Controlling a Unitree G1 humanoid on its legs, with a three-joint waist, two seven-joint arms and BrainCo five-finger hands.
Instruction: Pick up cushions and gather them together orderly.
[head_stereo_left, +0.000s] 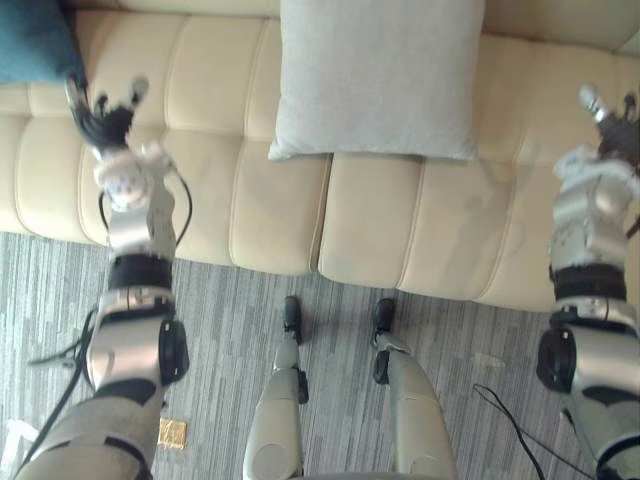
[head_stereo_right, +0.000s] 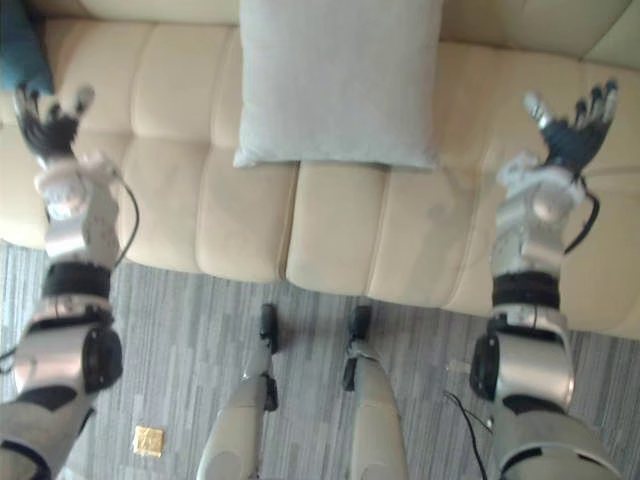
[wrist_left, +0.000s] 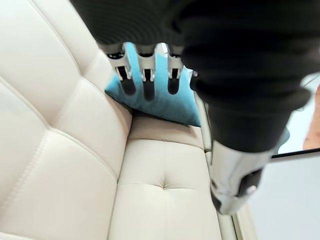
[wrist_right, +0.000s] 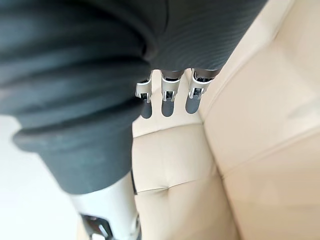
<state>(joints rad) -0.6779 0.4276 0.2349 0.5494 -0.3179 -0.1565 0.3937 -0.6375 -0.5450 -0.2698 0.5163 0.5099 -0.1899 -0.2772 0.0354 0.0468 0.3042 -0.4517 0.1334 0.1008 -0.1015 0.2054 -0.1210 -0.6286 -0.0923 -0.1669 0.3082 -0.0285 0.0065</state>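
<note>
Grey striped carpet (head_stereo_left: 230, 330) fills the lower part of both eye views, with a small gold square (head_stereo_left: 172, 432) lying at lower left. Beyond it runs the front edge of the cream leather sofa (head_stereo_left: 280, 210). The left hand (head_stereo_left: 105, 115) hovers over the seat at upper left, fingers straight and spread, holding nothing. The right hand (head_stereo_right: 575, 130), seen whole at upper right of the right eye view, is likewise spread and empty. Between them, the pale grey cushion (head_stereo_left: 375, 80) sits at top centre, its lower edge on the seat. The left wrist view shows the teal cushion (wrist_left: 165, 100) tucked into the sofa's corner, beyond the fingertips.
</note>
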